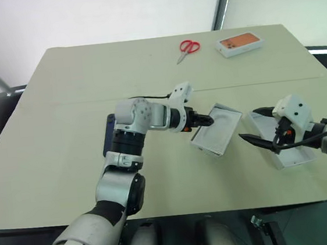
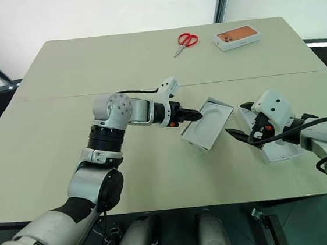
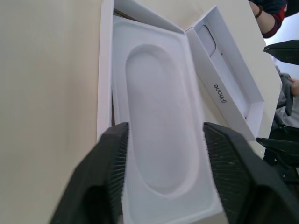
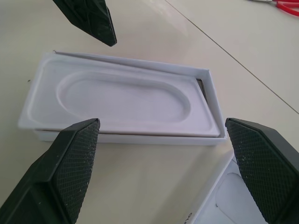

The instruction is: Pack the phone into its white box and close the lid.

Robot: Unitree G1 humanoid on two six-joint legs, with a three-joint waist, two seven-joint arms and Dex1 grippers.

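Nearest, the right gripper (image 2: pixel 239 133) gapes wide over the upturned lid (image 2: pixel 274 146), the left gripper (image 2: pixel 193 115) spreads released beside the box (image 2: pixel 207 124) holding the insert (image 4: pixel 117 100), phone (image 1: pixel 110 134) behind the left arm, scissors (image 2: pixel 186 40) far.

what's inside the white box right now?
A white moulded insert with an oval recess sits in the white box, slightly askew, one end riding over the rim. No phone in it. The box floor beneath is covered, bar a dark sliver at one end.
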